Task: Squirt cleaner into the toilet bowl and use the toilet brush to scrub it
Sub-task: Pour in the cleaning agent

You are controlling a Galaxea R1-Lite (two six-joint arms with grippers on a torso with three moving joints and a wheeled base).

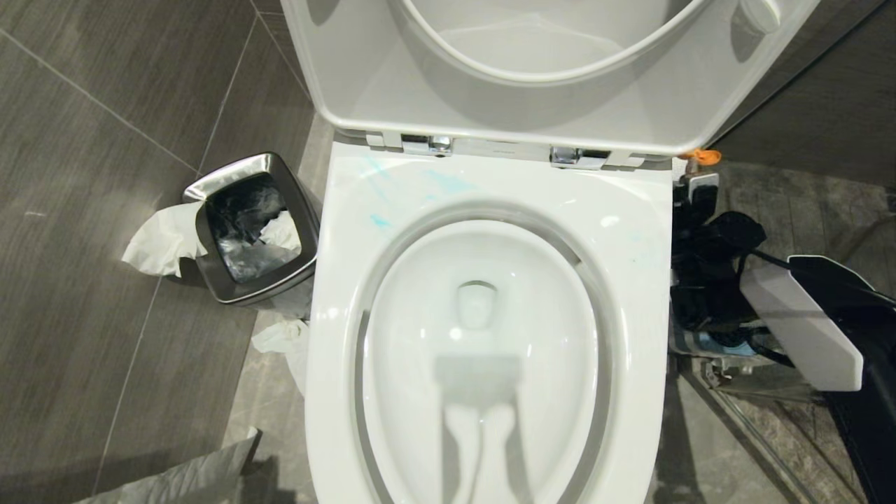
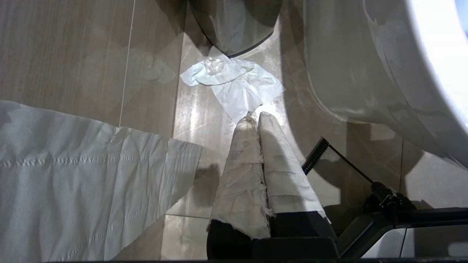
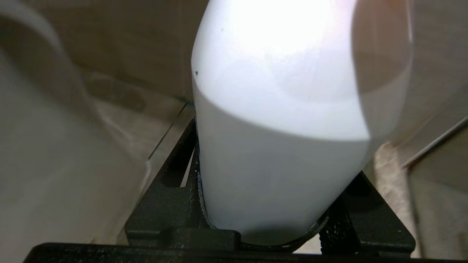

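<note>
Beside toilet bowl (image 1: 630, 231), right pincer (image 3: 270, 219) grips cleaner (image 3: 278, 146); left pincer (image 2: 257, 118) closed above grey tiles (image 2: 153, 54).

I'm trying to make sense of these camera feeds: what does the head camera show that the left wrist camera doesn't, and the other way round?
Only the head view shows the open toilet bowl from above, with its raised lid, blue smears on the rim, the steel bin's open top and the right arm holding the cleaner beside the toilet. Only the left wrist view shows the left gripper, its wrapped fingers shut together, pointing nearly level above the floor. Both share the toilet's white outer side and the crumpled tissue on the floor beside it.
</note>
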